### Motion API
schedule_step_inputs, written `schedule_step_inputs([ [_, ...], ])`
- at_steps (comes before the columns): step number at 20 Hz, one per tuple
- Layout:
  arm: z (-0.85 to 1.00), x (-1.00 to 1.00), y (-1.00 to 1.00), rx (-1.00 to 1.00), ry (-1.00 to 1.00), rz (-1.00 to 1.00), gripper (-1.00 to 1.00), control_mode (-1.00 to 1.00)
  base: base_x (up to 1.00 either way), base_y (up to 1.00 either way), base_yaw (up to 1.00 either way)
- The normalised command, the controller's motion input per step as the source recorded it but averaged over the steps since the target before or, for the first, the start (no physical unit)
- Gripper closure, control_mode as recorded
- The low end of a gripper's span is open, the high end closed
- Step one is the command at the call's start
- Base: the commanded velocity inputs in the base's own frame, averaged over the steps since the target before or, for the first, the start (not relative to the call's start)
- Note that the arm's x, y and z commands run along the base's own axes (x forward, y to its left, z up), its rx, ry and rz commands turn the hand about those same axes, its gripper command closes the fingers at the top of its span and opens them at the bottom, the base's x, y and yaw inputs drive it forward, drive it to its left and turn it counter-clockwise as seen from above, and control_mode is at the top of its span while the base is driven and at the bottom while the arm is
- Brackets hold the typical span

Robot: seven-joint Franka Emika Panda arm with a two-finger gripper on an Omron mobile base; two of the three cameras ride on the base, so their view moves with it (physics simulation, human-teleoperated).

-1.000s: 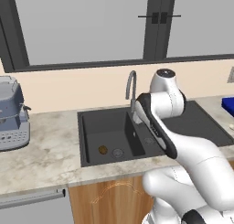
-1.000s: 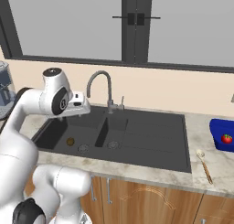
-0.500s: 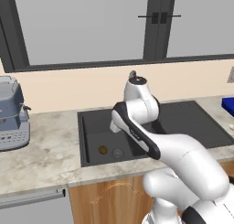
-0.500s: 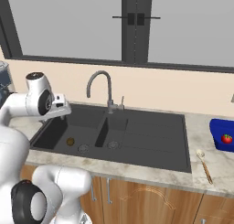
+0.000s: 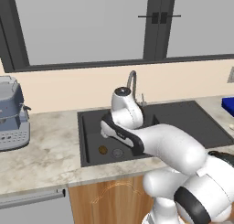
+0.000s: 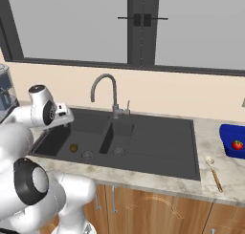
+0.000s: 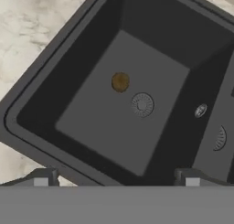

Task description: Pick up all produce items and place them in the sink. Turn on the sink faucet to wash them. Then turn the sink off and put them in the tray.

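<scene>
The dull brown produce item (image 7: 120, 82) lies on the floor of the black sink's (image 7: 91, 127) left basin, beside the round drain (image 7: 142, 104). It also shows as a small brown dot (image 5: 103, 150) (image 6: 73, 147). My gripper (image 7: 116, 179) hangs above this basin, open and empty, its fingertips (image 7: 42, 177) wide apart. The hand (image 5: 107, 129) (image 6: 63, 117) is over the sink's (image 5: 183, 122) left end. The red produce item (image 6: 237, 144) sits in the blue tray (image 6: 228, 152) at far right. The grey gooseneck faucet (image 6: 106, 87) (image 5: 132, 81) stands behind the sink (image 6: 158, 147).
A grey coffee machine (image 5: 11, 114) stands on the marble counter left of the sink. A wooden spoon (image 6: 214, 172) lies on the counter between sink and tray. The faucet's small lever post (image 6: 128, 107) is just right of the spout. Windows run behind the counter.
The arm has swung left, from near the faucet to above the left basin. The gripper stayed open. The brown item has not moved.
</scene>
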Motion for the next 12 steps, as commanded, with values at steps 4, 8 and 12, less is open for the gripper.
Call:
schedule_step_inputs([
  [4, -0.5, 0.6, 0.12, 0.0, 0.1, 0.0, -1.0, -1.0, 0.0, 0.0, 0.0],
  [8, -0.59, 0.5, 0.12, 0.0, 0.11, 0.0, -1.0, -1.0, 0.0, 0.0, 0.0],
  [12, -0.54, 0.46, 0.11, -0.01, 0.05, 0.0, -1.0, -1.0, 0.0, 0.0, 0.0],
])
